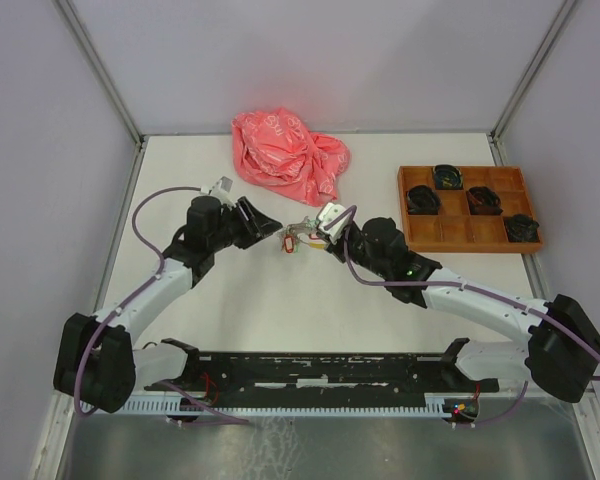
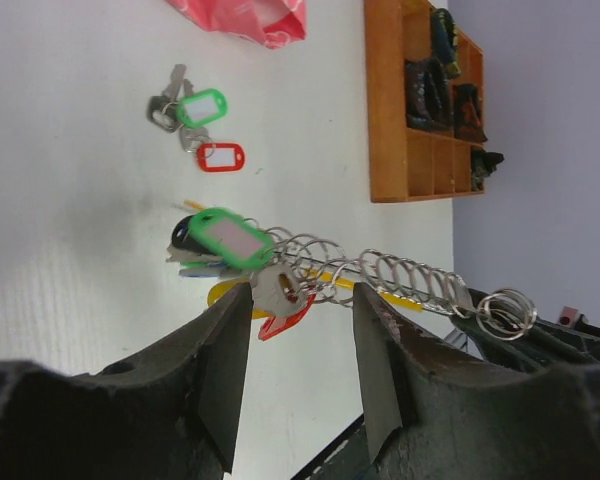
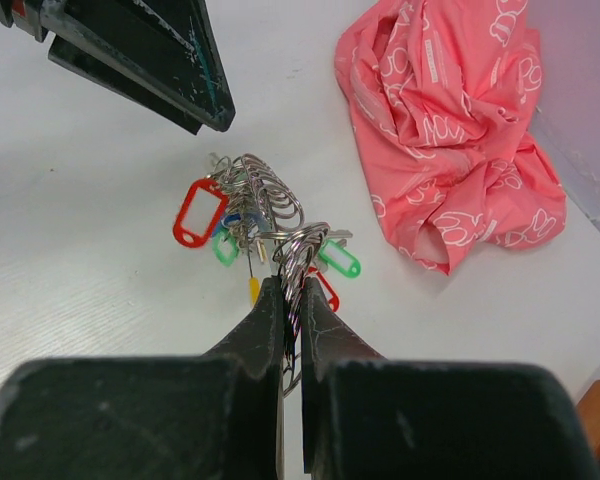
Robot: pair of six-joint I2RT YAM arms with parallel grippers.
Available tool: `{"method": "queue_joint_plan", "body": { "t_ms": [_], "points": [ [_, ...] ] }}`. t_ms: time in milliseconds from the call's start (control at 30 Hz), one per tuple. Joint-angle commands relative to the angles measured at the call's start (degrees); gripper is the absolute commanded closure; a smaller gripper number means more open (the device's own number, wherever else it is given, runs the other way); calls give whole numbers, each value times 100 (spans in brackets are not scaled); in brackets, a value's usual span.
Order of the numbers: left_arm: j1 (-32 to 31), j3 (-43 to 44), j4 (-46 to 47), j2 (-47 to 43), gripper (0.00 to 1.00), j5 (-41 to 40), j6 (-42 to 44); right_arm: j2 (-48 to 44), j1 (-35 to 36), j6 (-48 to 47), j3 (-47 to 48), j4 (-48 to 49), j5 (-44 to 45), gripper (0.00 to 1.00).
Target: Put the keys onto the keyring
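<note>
1. My right gripper (image 3: 292, 292) is pinched tight on a chain of linked silver wire keyrings (image 3: 280, 215). It sits at the centre of the top view, over the white table (image 1: 280, 310).
2. A bunch of tagged keys (image 2: 230, 240) hangs at the far end of that chain, mid-frame in the left wrist view. Green, red, yellow and blue plastic show in it.
3. My left gripper (image 2: 302, 305) stands part open, with one finger on each side of the bunch's lower end. I cannot see it gripping anything.
4. The two small silver keys (image 2: 192, 128), one with a green oval tag and one with a red, lie loose on the table. They are in the upper left of the left wrist view, touching each other and apart from the bunch.
5. A crumpled pink patterned cloth (image 1: 290, 155) lies at upper centre of the top view. An orange-brown wooden compartment tray (image 1: 450, 232) holding dark items sits at the right.
</note>
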Motion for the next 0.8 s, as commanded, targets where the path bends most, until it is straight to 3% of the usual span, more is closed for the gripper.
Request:
{"method": "queue_joint_plan", "body": {
  "t_ms": [0, 267, 767],
  "points": [
    [19, 547, 308, 163, 47, 1019, -393, -52, 22, -161, 88, 734, -52, 99],
    [11, 786, 430, 474, 48, 1453, -601, 148, 22, -309, 98, 829, -214, 99],
    [11, 852, 284, 898, 57, 1496, -894, 361, 75, -355, 131, 879, -365, 99]
  ]
}}
